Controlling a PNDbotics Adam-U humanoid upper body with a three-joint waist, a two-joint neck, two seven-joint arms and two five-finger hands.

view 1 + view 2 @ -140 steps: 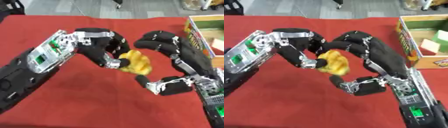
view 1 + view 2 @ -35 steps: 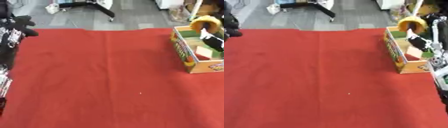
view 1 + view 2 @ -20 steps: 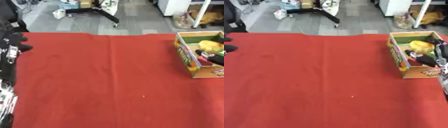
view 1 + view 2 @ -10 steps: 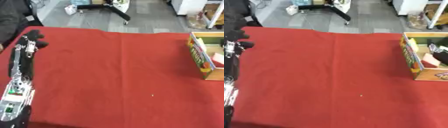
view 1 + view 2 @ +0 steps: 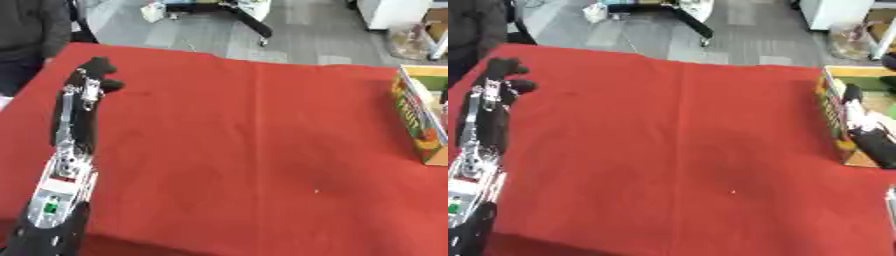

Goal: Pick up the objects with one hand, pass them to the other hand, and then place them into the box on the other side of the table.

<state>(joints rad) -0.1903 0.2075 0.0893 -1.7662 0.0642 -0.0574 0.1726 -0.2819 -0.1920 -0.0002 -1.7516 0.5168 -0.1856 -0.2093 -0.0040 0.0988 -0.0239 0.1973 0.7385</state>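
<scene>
My left arm [image 5: 66, 165] stretches from the lower left corner up the table's left side. Its black hand [image 5: 94, 74] hovers near the far left corner of the red cloth [image 5: 245, 140], with nothing seen in it. The open cardboard box [image 5: 839, 117] with a colourful printed wall stands at the right edge. My right hand [image 5: 877, 142] shows as a dark shape inside the box, beside something white [image 5: 870, 120]. The yellow object does not show in either view.
The red cloth covers the whole table, with a tiny pale speck [image 5: 316, 190] right of its middle. Beyond the far edge is grey floor with a chair base [image 5: 232, 10] and white furniture [image 5: 389, 12].
The camera has shifted, so the box sits further right. My left arm now reaches further up along the left side. The yellow object seen in the box one second ago no longer shows.
</scene>
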